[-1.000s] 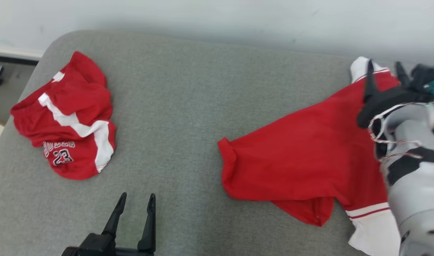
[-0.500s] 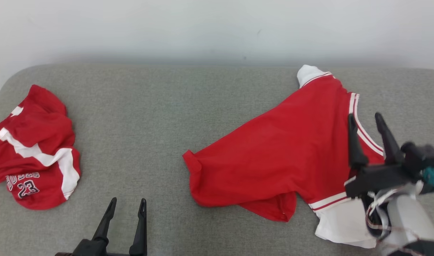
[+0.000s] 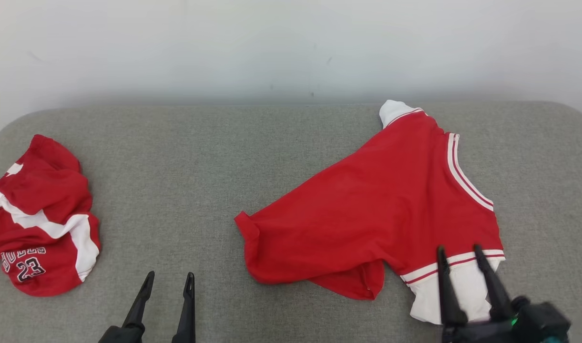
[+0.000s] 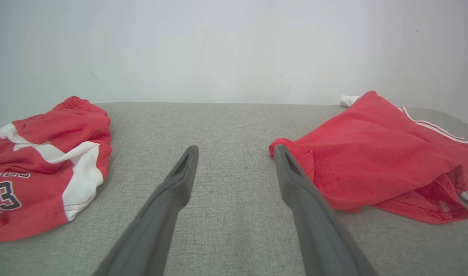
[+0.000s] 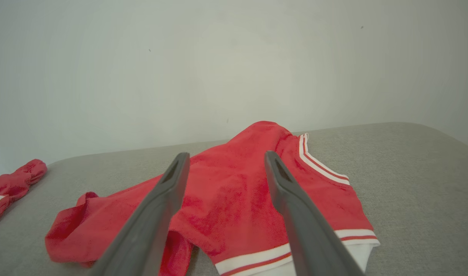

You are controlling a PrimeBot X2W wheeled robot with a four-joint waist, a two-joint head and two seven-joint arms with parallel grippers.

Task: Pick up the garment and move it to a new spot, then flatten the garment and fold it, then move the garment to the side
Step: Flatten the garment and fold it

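The garment is red with white striped trim and lies loosely spread, partly folded over itself, on the right half of the grey cushion. It is also in the left wrist view and the right wrist view. My right gripper stands open at the lower right, its tips over the garment's white near hem, nothing between the fingers. In its own view the right gripper points across the red cloth. My left gripper stands open at the lower left over bare cushion, seen too as the left gripper, left of the garment's folded corner.
A second red garment with white panels and the number 23 lies crumpled at the cushion's far left, also the second garment. The grey cushion has rounded corners and a white wall right behind it.
The camera has turned, shifting the whole picture. My right gripper has drawn back from the garment's far side to its near hem, still open. The garment stays put; my left gripper has moved slightly right.
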